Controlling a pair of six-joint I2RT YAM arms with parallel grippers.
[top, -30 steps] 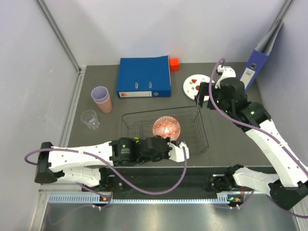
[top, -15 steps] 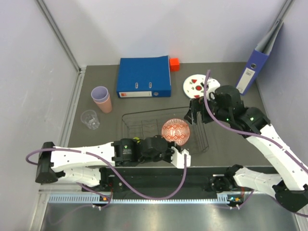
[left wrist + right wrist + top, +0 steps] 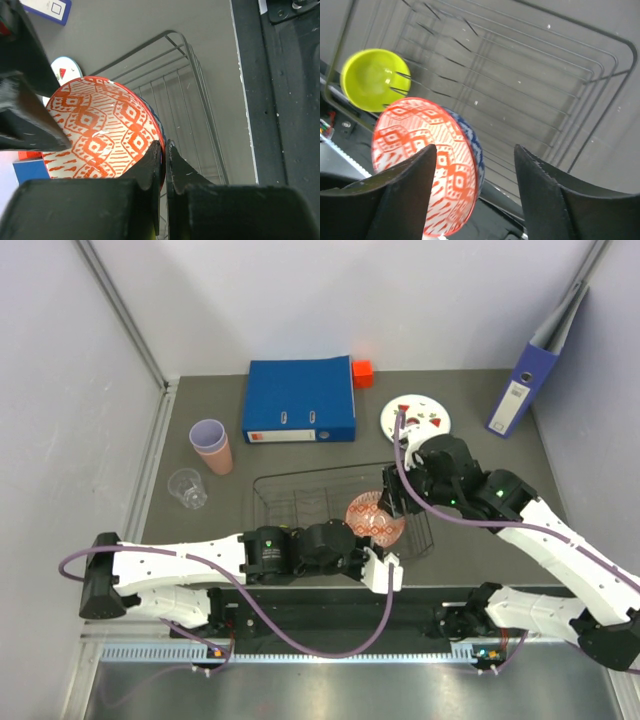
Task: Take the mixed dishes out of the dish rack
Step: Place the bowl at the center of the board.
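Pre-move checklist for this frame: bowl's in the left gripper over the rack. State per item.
1. Hold: left gripper shut on patterned bowl rim: ok.
2. Receiver: right gripper open, facing the bowl: ok.
3. Bowl clear of dish rack wires: cannot tell.
4. Rack emptied: not ok, lime-yellow bowl inside.
5. Unloaded: white plate out on the table: ok.

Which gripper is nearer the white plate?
Right. The right gripper hangs open over the rack, on the near side of the plate; the left gripper, farther off, pinches the bowl.
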